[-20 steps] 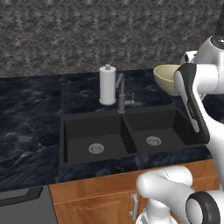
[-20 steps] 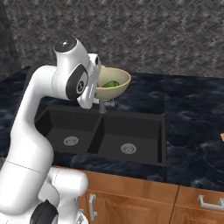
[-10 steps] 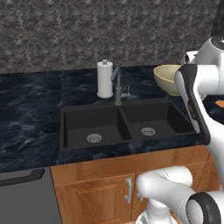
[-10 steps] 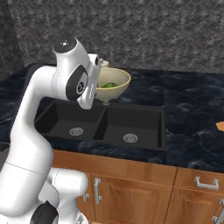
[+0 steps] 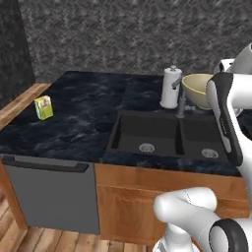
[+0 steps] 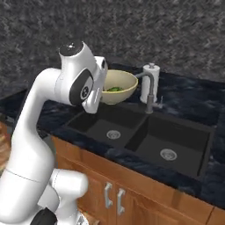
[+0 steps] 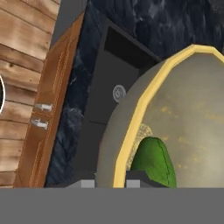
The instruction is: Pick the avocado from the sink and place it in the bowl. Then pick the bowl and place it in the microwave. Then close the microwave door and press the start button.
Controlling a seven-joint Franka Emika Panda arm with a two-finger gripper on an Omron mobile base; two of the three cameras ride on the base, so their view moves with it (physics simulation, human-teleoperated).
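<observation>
The bowl hangs above the sink at centre frame in the right base view, kept level so the avocado stays inside. The fingers pinch its rim for carrying toward the microwave.

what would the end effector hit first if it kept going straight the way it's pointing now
The end effector is shut on the rim of the bowl, so the bowl comes first. Past the rim, the line seems to run down to the black sink below, though depth is hard to judge.
</observation>
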